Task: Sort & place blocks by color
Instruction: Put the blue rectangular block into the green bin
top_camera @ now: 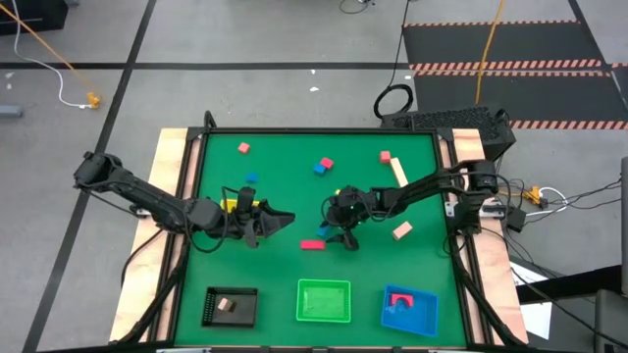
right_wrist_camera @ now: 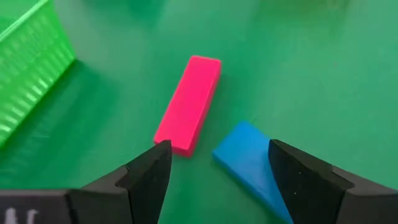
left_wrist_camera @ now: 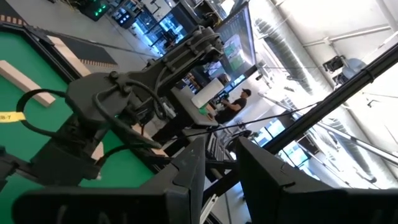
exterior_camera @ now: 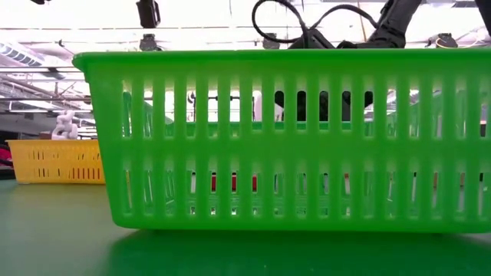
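Observation:
My right gripper is open and points down over the table's middle. Between its fingers lies one end of a flat blue block. One end of a pink bar lies just by one fingertip, and I see no touch. The same pink bar lies flat on the green mat. My left gripper hovers left of it, slightly open and empty, aimed toward the right arm. Other blocks lie scattered: pink, blue, blue and red, red, a cream bar and a cream cube.
Along the near edge stand a black tray holding a cream block, a green tray and a blue tray holding a pink block. The green tray fills the low view, with a yellow tray behind it.

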You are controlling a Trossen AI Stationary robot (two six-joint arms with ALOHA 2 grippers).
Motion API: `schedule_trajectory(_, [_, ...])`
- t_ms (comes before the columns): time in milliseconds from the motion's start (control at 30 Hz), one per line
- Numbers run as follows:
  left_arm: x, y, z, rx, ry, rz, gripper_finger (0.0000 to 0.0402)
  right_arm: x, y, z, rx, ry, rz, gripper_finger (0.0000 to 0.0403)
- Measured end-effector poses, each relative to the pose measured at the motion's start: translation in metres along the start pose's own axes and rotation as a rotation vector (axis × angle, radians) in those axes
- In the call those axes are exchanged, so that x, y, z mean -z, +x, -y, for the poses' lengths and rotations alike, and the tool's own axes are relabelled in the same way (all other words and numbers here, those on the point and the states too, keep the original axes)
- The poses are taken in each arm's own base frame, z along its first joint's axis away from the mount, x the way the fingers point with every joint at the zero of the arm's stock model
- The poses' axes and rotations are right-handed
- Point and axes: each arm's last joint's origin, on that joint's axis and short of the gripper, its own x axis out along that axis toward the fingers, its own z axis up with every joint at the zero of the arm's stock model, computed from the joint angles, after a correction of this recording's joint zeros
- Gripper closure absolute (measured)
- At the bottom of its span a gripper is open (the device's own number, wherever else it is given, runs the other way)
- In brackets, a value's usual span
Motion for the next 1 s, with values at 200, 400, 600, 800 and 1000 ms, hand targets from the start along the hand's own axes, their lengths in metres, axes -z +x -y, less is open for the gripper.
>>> schedule_trajectory(200, [0.000,0.000,0.000,-0.004,0.000,-0.003,0.0309,0.000,0.000,0.001,0.007,-0.119,-0.002,0.0145])
schedule_trajectory(400, [0.000,0.000,0.000,-0.004,0.000,-0.003,0.0309,-0.003,0.001,0.005,0.037,-0.181,-0.007,0.0145])
schedule_trajectory(600, [-0.003,0.001,-0.003,-0.014,0.001,0.010,0.0309,-0.004,0.004,0.015,0.053,-0.198,-0.014,0.0145])
schedule_trajectory(800, [-0.004,0.003,-0.006,-0.035,-0.033,0.009,0.0309,0.006,0.013,0.021,0.033,-0.160,-0.094,0.0145])
schedule_trajectory(1000, [-0.002,0.003,-0.008,-0.054,-0.033,-0.007,0.0309,0.009,0.018,0.022,0.029,-0.092,-0.118,0.0145])
